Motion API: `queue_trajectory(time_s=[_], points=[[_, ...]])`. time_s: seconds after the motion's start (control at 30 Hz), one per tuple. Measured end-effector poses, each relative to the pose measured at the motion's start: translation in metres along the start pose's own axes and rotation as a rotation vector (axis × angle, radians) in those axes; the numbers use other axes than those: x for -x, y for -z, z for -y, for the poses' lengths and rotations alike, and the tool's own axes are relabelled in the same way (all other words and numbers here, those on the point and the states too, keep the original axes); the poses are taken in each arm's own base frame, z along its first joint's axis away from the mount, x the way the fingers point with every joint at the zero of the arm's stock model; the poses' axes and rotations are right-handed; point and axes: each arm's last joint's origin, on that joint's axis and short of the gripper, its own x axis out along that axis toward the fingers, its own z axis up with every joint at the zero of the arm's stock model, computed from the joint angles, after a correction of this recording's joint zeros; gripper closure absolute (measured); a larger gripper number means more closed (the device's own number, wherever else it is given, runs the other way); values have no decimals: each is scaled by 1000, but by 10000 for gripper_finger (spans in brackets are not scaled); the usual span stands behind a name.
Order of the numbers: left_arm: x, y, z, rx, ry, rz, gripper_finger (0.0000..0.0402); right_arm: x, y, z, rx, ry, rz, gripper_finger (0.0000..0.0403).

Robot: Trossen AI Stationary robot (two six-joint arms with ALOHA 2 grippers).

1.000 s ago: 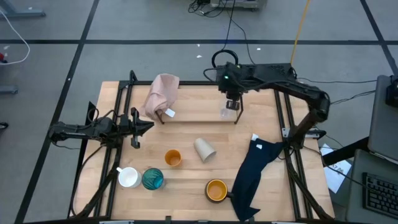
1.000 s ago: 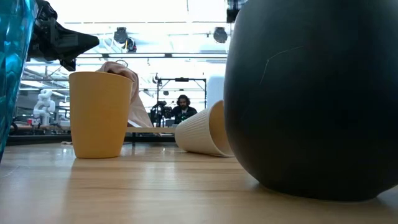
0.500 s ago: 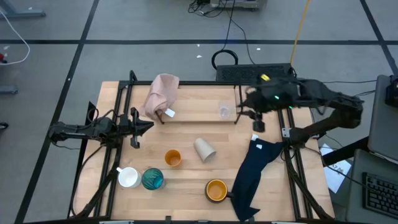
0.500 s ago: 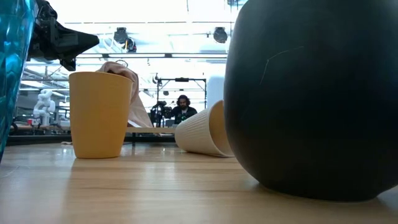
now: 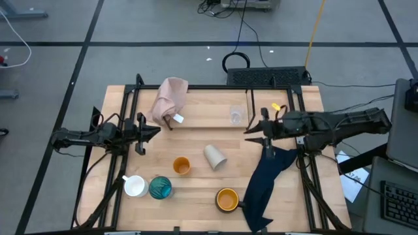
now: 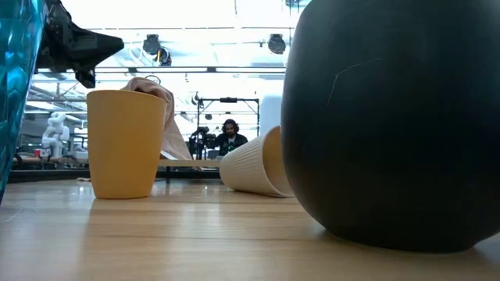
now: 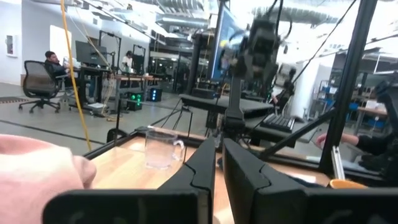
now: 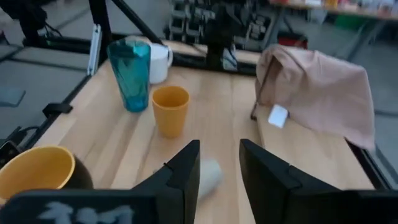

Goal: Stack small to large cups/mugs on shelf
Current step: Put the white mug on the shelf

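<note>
We look out past the left gripper (image 7: 219, 163), whose two dark fingers (image 7: 198, 167) stand close together with only a thin slit between them. Just beyond the fingertips a tiny clear cup (image 7: 160, 147) with a small handle stands upright on the wooden shelf (image 7: 121, 170). Pink cloth (image 7: 37, 163) fills the near corner beside the gripper. Behind the cup the right arm (image 7: 249, 56) rises, blurred. A yellow cable (image 7: 73, 74) hangs slanting beyond the table. Far back, a person (image 7: 55, 63) sits in a chair at a desk, and another person's hand (image 7: 322, 140) shows at the far side.
</note>
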Motion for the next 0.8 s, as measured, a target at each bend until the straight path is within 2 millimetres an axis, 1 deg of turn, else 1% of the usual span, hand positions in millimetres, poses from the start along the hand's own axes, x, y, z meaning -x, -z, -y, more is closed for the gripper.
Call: queue_trajectory(time_s=[0.27,0.43,0.57,0.7,0.8], points=[[0,-1,0,2,3,8,369,-19,39,-6,39,9,169,298],[0,-1,1,5,33,6,369,-19,57,-7,78,24,244,298],[0,-1,2,18,52,3,369,-6,69,-7,79,29,250,298],[0,0,2,26,53,-1,369,18,72,-5,24,25,283,298],[0,0,2,25,52,-2,369,31,79,-4,-19,18,310,298]])
